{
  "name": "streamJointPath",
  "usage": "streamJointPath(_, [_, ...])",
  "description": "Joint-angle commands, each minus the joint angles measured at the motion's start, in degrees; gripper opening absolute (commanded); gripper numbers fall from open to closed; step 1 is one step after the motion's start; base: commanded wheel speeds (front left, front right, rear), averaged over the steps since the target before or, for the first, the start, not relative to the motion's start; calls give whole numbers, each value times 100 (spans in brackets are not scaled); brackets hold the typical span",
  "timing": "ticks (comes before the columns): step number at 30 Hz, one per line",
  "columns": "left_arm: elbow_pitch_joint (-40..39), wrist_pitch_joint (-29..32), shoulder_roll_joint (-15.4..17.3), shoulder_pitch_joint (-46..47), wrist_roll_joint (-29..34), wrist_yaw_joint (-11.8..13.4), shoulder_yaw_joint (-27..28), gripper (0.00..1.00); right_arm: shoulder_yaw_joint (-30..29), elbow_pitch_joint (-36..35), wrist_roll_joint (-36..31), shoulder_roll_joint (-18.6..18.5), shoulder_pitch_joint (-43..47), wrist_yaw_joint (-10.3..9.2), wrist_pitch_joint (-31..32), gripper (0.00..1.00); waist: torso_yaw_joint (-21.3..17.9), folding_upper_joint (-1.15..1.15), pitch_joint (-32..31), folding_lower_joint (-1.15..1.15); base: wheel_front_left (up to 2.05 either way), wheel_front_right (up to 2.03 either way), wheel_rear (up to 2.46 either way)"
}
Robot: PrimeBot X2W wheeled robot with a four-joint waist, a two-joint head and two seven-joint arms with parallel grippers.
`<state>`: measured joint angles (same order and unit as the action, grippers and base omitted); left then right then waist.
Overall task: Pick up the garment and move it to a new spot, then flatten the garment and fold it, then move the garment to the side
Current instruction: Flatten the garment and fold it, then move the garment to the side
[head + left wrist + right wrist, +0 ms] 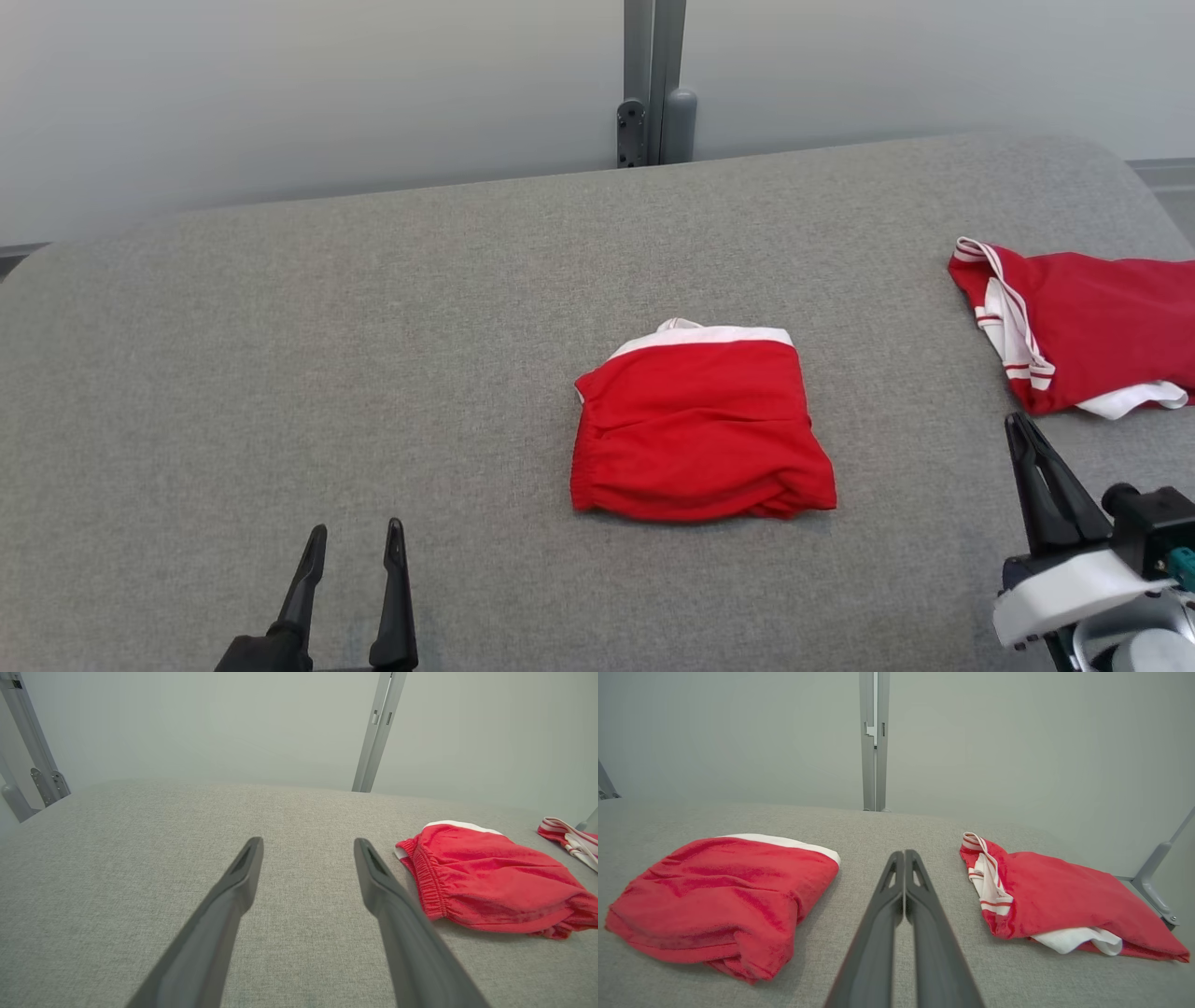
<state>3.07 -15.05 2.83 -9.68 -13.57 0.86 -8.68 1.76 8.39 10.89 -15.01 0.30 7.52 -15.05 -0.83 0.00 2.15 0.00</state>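
The red shorts point(700, 429) lie folded into a compact square at the centre of the frame on the grey fabric-covered table point(280, 373), with their white band toward the top. Folding looks done; what seems left is moving them to the side. A second red garment point(1083, 327) with white striped trim lies loosely bundled at the right edge, well apart. The left jaws, lower left, stand spread and empty. The right jaws, lower right, are pressed together, holding nothing.
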Motion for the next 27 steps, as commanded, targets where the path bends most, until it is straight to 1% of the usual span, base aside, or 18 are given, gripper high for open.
streamJointPath(1, [28, -14, 14, -82, -26, -31, 45, 100, -105, -50, -66, 32, 173, -7, -13, 100, -72, 0, -101, 0, 0, 0, 0])
streamJointPath(3, [50, -14, 13, -118, -26, -45, 74, 100, -225, -104, -133, 38, 337, -7, -14, 100, -88, 0, -133, 0, 0, 0, 0])
streamJointPath(10, [105, -14, 14, -195, 4, -97, 177, 100, -336, -182, -179, 56, 608, -7, -13, 100, -72, 0, -198, 0, 0, 0, 0])
streamJointPath(13, [105, -14, 13, -227, 21, -124, 204, 100, -359, -208, -135, 66, 659, -7, -14, 100, -28, 0, -214, 0, 0, 0, 0])
streamJointPath(16, [81, -14, 14, -233, 38, -127, 185, 100, -416, -256, 10, 176, 653, -7, -14, 100, 44, 0, -209, 0, 0, 0, 0])
streamJointPath(17, [74, -14, 14, -222, 50, -129, 178, 100, -443, -264, 135, 237, 631, -7, -14, 100, 78, 0, -203, 0, 0, 0, 0])
streamJointPath(19, [44, -14, 14, -201, 58, -122, 172, 100, -459, -146, 599, 437, 534, -6, -14, 100, 147, 0, -183, 0, 0, 0, 0])
streamJointPath(21, [7, -14, 13, -179, 71, -120, 147, 100, -261, 151, 1320, 586, 347, -4, 91, 100, 219, 0, -125, 0, 0, 0, 0])
streamJointPath(22, [-5, -14, 13, -147, 74, -117, 125, 100, -154, 213, 1718, 620, 144, -3, 269, 100, 258, 0, -77, 0, 0, 0, 0])
streamJointPath(24, [-18, -14, 13, -84, 80, -115, 66, 100, -21, 375, 2441, 628, -207, -4, 863, 100, 339, 0, 14, 0, 0, 0, 0])
streamJointPath(25, [-18, -14, 13, -43, 85, -108, 41, 100, 60, 449, 2701, 613, -356, -3, 1191, 100, 384, 0, 60, 0, 0, 0, 0])
streamJointPath(27, [-7, -14, 13, 30, 80, -97, 2, 100, 40, 664, 2963, 554, -700, -4, 1705, 100, 483, 0, 143, 0, 0, 0, 0])
